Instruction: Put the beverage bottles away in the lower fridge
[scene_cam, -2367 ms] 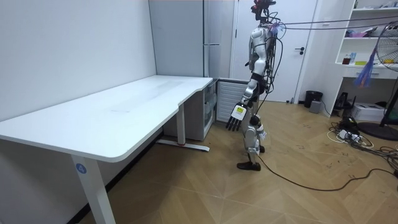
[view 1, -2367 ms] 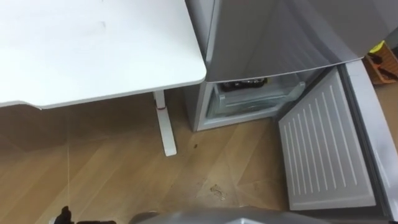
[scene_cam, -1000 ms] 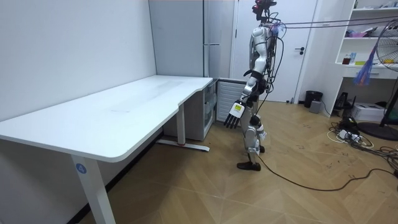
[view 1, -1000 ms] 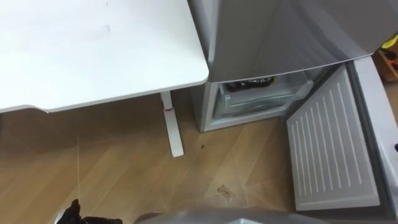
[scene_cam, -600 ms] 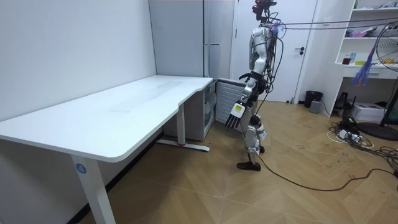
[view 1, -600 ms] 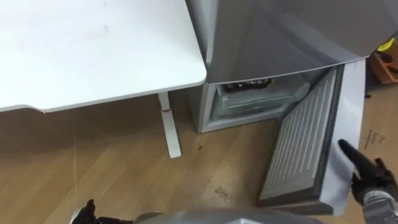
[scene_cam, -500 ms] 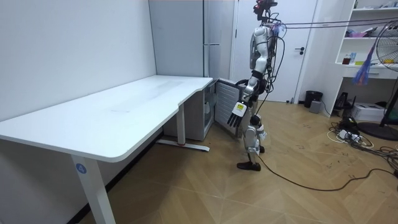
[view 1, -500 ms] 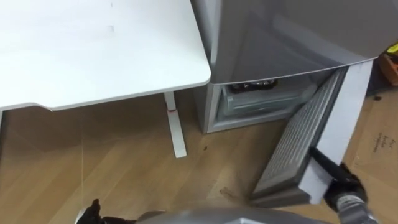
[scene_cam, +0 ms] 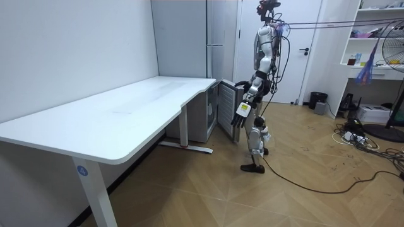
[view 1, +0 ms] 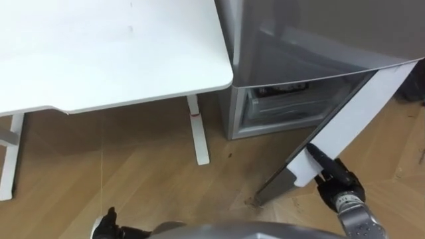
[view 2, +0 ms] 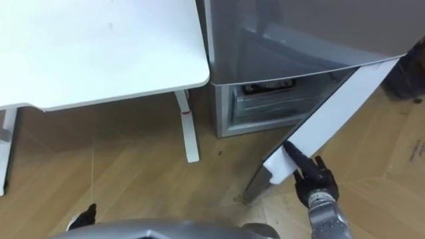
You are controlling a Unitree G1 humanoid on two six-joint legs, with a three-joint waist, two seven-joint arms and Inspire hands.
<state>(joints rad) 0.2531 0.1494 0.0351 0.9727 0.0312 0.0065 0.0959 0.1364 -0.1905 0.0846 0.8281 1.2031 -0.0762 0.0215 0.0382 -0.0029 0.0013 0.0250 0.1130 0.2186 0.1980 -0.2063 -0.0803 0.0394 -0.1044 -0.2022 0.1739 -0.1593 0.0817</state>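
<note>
At lower fridge door (view 1: 352, 109) free edge: right hand (view 1: 335, 178), fingers straight, pressed against white rim, clasping nothing. Left hand (view 1: 106, 224) low by body; grip unreadable. Drinks (view 1: 273, 89): dark shapes above drawer (view 1: 292, 106) inside lower fridge (view 1: 236, 113), likely loaded already. Judged remaining: swing door shut. Door angled, wedge of gap left to cabinet. Sweep path runs over bare wood floor (view 1: 146, 179). Desk (view 1: 99, 53) corner and desk leg (view 1: 198, 129) sit left, well outside arc. Upper door (view 1: 319, 33) overhangs opening.
</note>
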